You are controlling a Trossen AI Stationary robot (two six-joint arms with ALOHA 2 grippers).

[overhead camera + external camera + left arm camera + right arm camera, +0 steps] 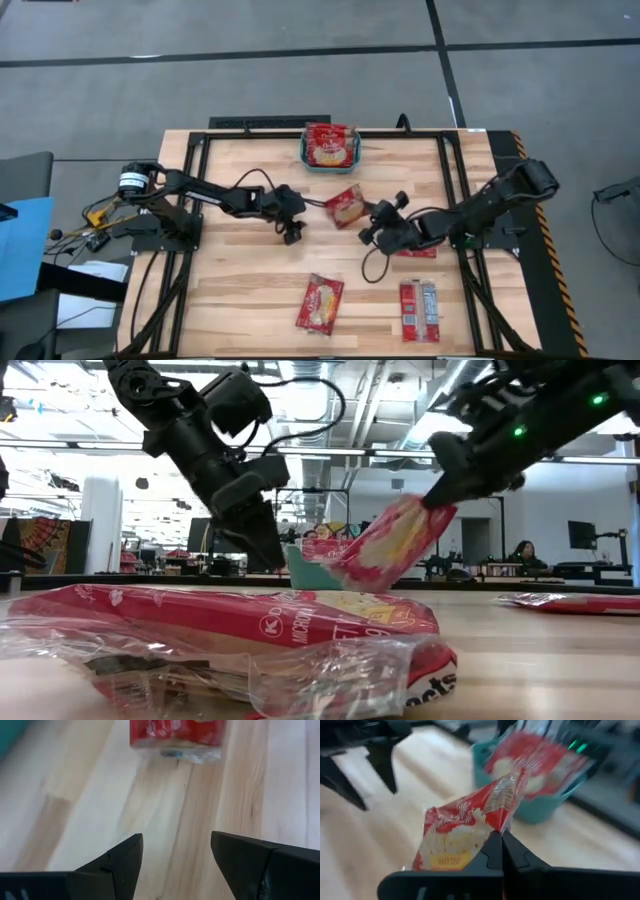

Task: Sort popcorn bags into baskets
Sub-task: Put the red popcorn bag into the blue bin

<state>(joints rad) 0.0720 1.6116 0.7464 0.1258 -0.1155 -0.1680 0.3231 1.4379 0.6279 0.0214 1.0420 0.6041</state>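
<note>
Red packet in hand: one popcorn bag [347,205] is pinched by its edge in the right gripper [372,222], near the middle of the high view, tilted and lifted at one end.
Right gripper state: jaws are closed flat on the bag's edge, as shown in the right wrist view.
Left gripper [292,232]: held wide with nothing between its fingers, left of centre above bare table [240,280].
Basket [330,160]: placed at the upper centre of the high view, with bags [329,142] already piled inside.
Loose bags: two [320,303] [419,309] are seen lying in the lower part of the high view.
Step in hand: a handover to the left gripper is judged to be starting.
Next move: the bag must be brought to the left gripper, then released once that gripper closes on it.
</note>
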